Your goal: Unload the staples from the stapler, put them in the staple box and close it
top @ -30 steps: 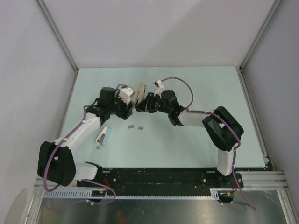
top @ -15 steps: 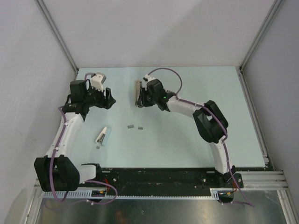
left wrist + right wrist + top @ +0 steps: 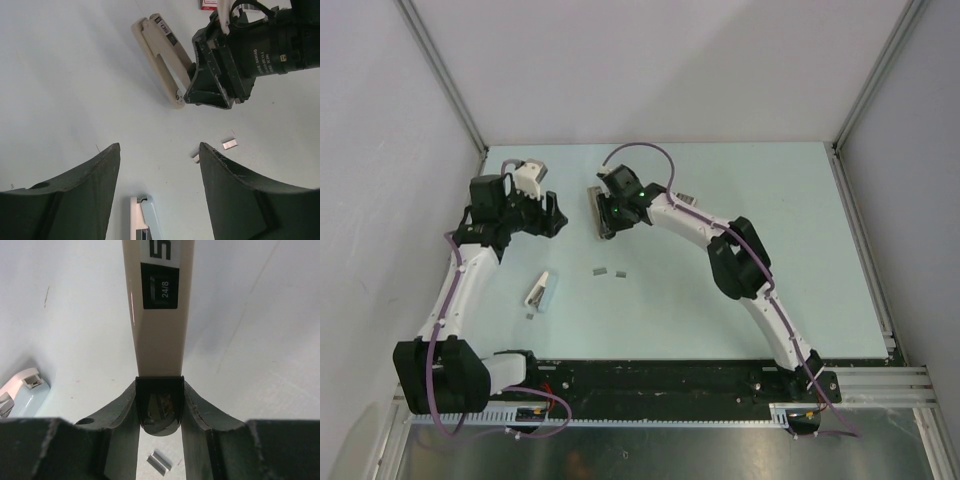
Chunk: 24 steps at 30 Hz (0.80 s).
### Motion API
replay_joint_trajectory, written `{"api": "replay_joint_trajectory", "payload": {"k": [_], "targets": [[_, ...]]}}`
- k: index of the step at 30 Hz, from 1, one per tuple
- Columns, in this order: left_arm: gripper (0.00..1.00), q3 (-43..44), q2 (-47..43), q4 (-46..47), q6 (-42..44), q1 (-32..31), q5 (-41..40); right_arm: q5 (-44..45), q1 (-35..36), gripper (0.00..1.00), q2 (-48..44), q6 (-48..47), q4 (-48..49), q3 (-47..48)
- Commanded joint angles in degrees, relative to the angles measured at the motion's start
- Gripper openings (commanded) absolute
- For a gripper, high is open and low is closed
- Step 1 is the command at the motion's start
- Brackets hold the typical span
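The stapler (image 3: 595,204) is a long beige one with a black end and a "24/8" label (image 3: 161,292). In the left wrist view (image 3: 161,52) it shows two beige arms hinged at the far end. My right gripper (image 3: 613,214) is shut on its black end (image 3: 159,407), low over the table. My left gripper (image 3: 548,214) is open and empty (image 3: 160,150), well to the left of the stapler. Two short staple strips (image 3: 609,271) lie on the table in front of the stapler (image 3: 230,144) (image 3: 159,461).
A small light-blue and white tool (image 3: 540,290) lies near the left arm (image 3: 144,220) (image 3: 20,392). A tiny red and white thing (image 3: 209,4) lies behind the right gripper. A tiny grey bit (image 3: 528,316) lies beside the blue tool. Grey walls stand left, back and right.
The left gripper has let go and swung left, away from the stapler. The right gripper has carried the stapler a little to the left, with its arm stretched out.
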Motion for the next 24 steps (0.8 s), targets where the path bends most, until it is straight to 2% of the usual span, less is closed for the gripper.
{"api": "replay_joint_trajectory", "payload": {"k": [1, 4, 10, 13, 16, 24], "targets": [[0.69, -0.48, -1.64, -0.19, -1.51, 0.57, 0.48, 1.32, 2.19, 0.12, 2.75, -2.21, -8.08, 10.0], [0.69, -0.49, -1.45, -0.2, -1.8, 0.54, 0.44, 0.95, 2.11, 0.27, 4.47, -1.88, -9.19, 12.17], [0.69, -0.07, -1.21, -0.21, -2.02, 0.49, 0.59, 0.35, 1.95, 0.41, 5.54, -1.45, -8.76, 12.79], [0.69, 0.24, -0.76, -0.16, -2.25, 0.51, 0.79, -0.02, 1.95, 0.58, 5.81, -1.34, -9.01, 13.86], [0.69, 0.24, -0.24, -0.2, -2.33, 0.53, 0.83, -0.48, 1.81, 0.69, 5.32, -1.32, -8.84, 14.16], [0.69, -0.09, 0.19, -0.19, -1.8, 0.54, -0.04, -2.15, -0.97, 0.72, -2.2, -0.55, -2.97, 8.87]]}}
